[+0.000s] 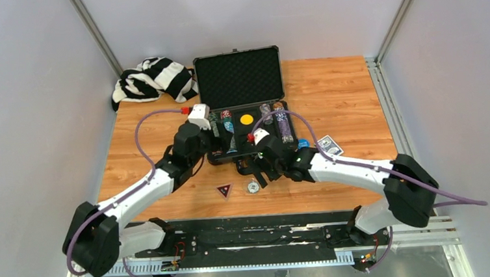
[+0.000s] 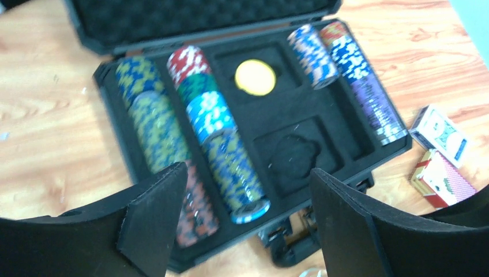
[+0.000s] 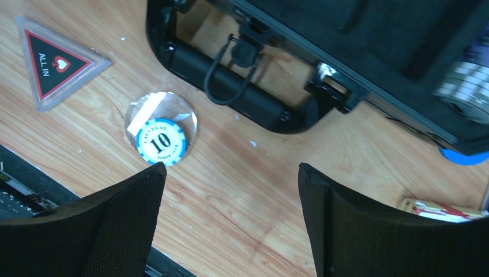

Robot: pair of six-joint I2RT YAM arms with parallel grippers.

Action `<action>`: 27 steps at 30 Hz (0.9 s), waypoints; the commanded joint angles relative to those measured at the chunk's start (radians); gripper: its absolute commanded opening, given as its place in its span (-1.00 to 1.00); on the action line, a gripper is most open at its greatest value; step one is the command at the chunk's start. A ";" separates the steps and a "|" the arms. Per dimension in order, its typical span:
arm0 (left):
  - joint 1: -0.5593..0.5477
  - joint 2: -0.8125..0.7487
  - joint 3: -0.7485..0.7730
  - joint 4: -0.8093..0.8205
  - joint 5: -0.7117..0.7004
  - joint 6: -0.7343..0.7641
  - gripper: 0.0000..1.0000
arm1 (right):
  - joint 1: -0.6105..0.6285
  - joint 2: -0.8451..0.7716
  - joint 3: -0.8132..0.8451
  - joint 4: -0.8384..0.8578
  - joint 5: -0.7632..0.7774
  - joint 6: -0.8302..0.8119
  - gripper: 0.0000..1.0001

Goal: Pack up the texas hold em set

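**Top view.** The case (image 1: 243, 106) lies open on the desk (image 1: 349, 85), its lid raised on the far side. My left end effector (image 1: 214, 129) hangs over the chip stacks (image 1: 229, 130) in the tray. My right end effector (image 1: 258, 171) hangs off the case's near edge. A round disc (image 1: 253, 187) lies just below it, an ALL IN marker (image 1: 224, 191) is to its left, and the card decks (image 1: 329, 145) are off to its right.

**Left wrist view.** The left end effector is spread, with nothing between its jaws and nothing touched. The chip stacks lie in their slots below and ahead of it. A yellow disc (image 2: 255, 77) sits in a pocket further ahead, and one pocket ahead and to the right is unfilled. This view is blurred, so I cannot confirm that the stacks are seated flush.

**Right wrist view.** The right end effector is spread wide and empty above bare desk. The round disc, a clear one with a "10" chip face, lies ahead and to its left. The case's handle (image 3: 242, 86) is further ahead.

**Assessment.** I judge the step in hand to be collecting that disc with the right arm.
- Shift ahead and left until the disc sits centred between the jaws.
- Come down squarely until the tips nearly meet the desk.
- Close on the rim, not the faces.
- The disc is flat and looks slick, so a shallow or off-centre pinch would likely squirt it towards the handle.
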 commanded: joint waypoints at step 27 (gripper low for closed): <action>-0.001 -0.082 -0.110 -0.138 -0.131 -0.037 1.00 | 0.135 0.272 0.133 -0.025 -0.069 0.037 0.65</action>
